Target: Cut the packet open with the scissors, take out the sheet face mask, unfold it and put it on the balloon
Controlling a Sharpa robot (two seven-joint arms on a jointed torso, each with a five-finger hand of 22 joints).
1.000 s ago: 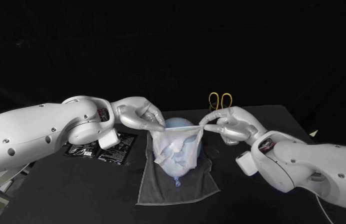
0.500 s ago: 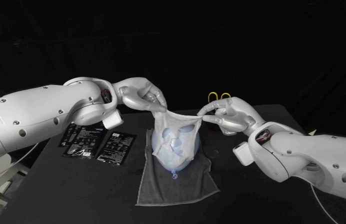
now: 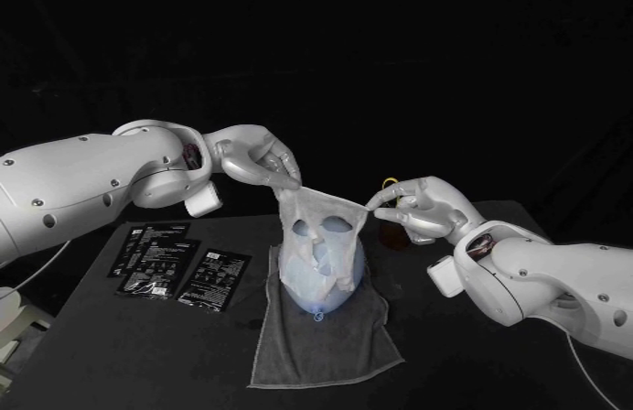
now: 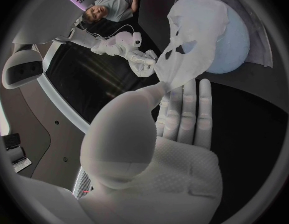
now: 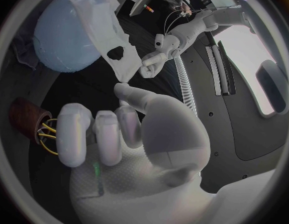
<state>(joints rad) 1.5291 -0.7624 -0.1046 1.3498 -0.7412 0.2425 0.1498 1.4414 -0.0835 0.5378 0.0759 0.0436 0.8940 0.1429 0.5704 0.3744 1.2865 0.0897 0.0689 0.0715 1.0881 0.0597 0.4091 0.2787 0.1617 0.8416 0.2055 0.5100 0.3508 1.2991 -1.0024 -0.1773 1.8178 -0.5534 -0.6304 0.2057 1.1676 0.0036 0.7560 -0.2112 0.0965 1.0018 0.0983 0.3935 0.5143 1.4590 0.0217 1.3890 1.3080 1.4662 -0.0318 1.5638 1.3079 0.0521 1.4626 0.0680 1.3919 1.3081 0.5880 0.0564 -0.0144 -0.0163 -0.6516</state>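
While both hands hang above the black table (image 3: 119, 355), I see the left hand (image 3: 257, 165) pinching one top corner of the white face mask (image 3: 321, 210). The right hand (image 3: 415, 210) pinches the other corner. The mask hangs stretched between them, with its lower part in front of the pale blue balloon (image 3: 323, 296); I cannot tell whether they touch. The balloon lies on a grey towel (image 3: 323, 350). Three black packets (image 3: 178, 265) lie at nine o'clock from it. At two o'clock, the scissors (image 3: 385, 183) are mostly hidden behind the right hand, leaving a sliver of yellow handle visible.
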